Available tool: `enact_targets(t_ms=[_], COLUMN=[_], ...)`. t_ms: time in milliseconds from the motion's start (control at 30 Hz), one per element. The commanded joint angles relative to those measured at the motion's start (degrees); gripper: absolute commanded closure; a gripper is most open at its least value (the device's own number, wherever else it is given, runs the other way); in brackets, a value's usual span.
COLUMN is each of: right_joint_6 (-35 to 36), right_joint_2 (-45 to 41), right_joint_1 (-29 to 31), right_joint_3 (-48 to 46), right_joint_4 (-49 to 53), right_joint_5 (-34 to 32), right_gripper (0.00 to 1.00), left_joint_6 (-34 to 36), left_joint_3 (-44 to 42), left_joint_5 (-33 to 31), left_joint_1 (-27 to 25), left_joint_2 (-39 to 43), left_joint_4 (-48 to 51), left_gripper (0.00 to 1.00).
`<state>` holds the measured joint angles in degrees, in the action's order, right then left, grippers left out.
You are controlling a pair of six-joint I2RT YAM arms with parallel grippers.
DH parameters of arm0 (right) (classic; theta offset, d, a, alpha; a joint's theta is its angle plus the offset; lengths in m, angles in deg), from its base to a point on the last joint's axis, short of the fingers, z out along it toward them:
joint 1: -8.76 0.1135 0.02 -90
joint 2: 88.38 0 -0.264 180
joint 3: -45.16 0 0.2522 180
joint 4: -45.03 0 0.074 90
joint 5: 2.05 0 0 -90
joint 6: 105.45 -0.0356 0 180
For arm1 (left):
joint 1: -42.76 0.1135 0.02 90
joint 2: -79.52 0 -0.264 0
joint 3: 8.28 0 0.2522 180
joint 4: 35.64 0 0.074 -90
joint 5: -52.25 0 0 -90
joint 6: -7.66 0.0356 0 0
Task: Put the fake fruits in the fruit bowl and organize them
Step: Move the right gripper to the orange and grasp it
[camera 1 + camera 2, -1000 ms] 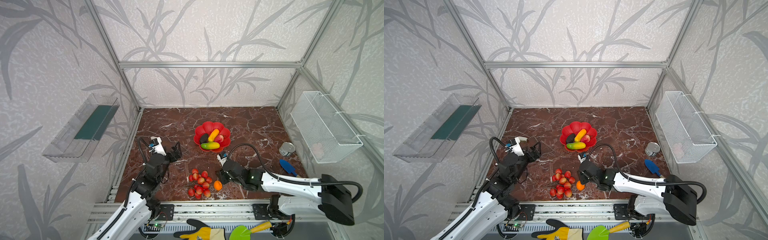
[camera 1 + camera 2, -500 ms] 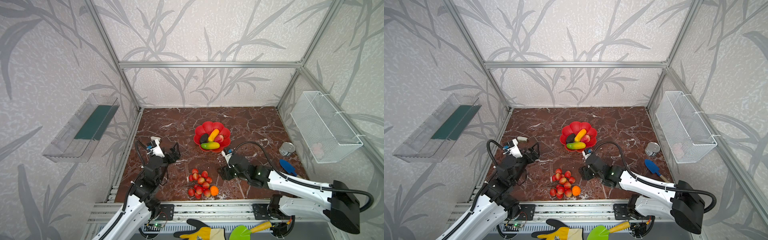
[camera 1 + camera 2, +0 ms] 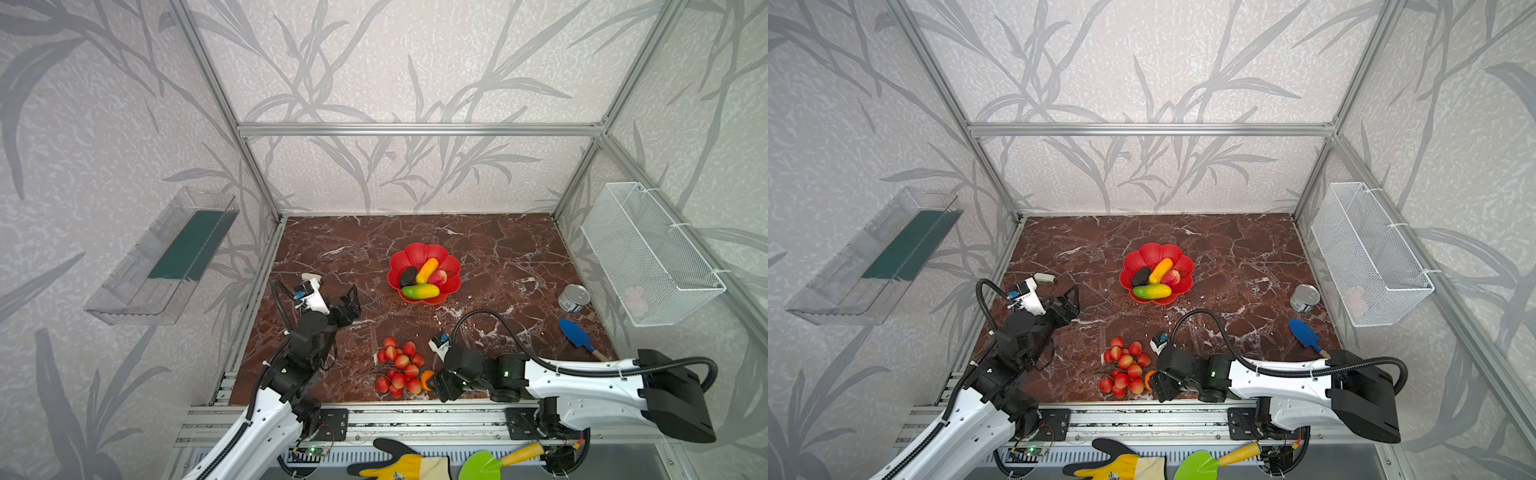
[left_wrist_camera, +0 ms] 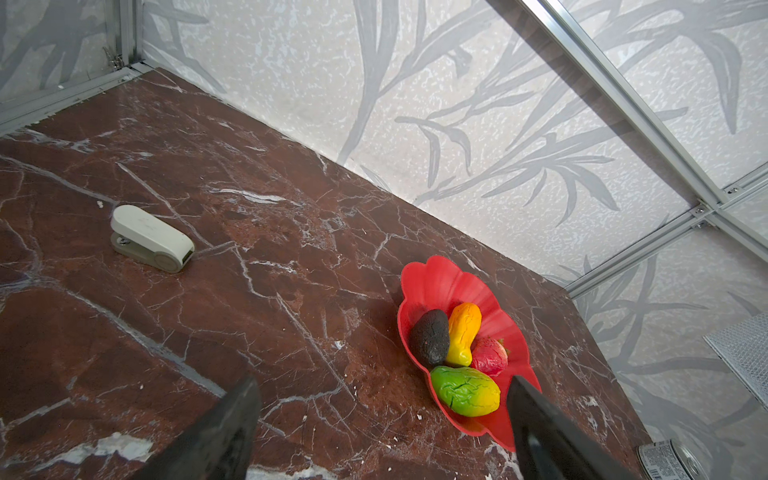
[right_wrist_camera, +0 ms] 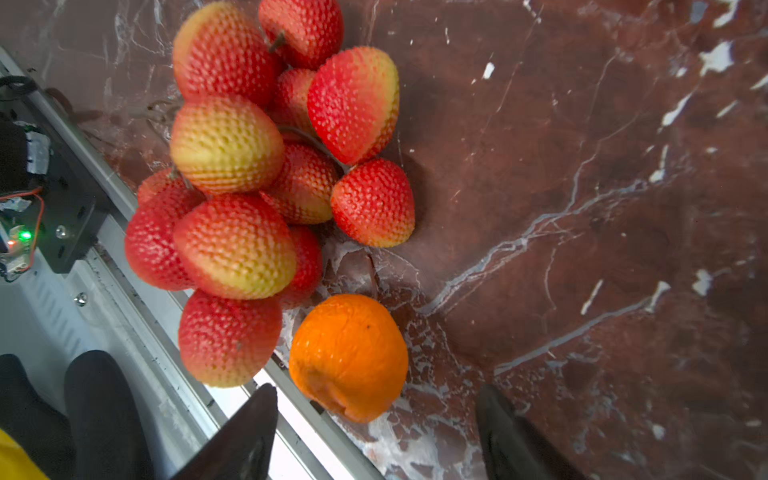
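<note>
Top views both show the fruit bowl (image 3: 424,252) mid-table holding four fake fruits. The bunch of red balls (image 3: 400,365) and the small orange (image 3: 426,379) lie at the near edge, well apart from it, so I judge two placements remain.

Left wrist view: the glossy, scalloped dish carries a rough dark avocado-like fruit (image 4: 430,340), a yellow-orange oblong (image 4: 463,332), a red-pink pointed one (image 4: 490,357) and a creased green-yellow oblong (image 4: 465,390). The left gripper (image 4: 382,384) is empty, its jaws wide apart.

Right wrist view: the right gripper (image 5: 376,399) has its jaws apart, tips flanking the dimpled orange's near end without clamping it. The pimpled red balls sit just beside it.
</note>
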<state>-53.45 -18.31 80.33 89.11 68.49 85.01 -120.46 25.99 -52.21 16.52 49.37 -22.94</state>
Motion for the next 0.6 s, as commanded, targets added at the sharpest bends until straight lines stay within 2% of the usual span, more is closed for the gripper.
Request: enact_targets(t_ms=[0,267,567], right_joint_6=[-1.0,-1.25,-0.17], right_joint_2=[2.49,7.42,8.78], right_joint_1=[0.61,0.67,0.59], right_joint_3=[1.8,3.56,5.13], right_joint_4=[-3.44,-3.15,-2.24], right_joint_5=[0.83,0.13,-0.53], right_gripper=[0.25,0.29,0.53], left_joint_6=[-0.99,-0.98,-1.16], left_joint_3=[0.23,0.33,-0.07], left_joint_5=[-1.02,-1.17,-1.11], left_joint_1=[0.25,0.36,0.34], left_joint_2=[1.28,1.6,1.76], left_joint_4=[0.36,0.71,0.62], left_gripper=[0.07,0.07,0.07])
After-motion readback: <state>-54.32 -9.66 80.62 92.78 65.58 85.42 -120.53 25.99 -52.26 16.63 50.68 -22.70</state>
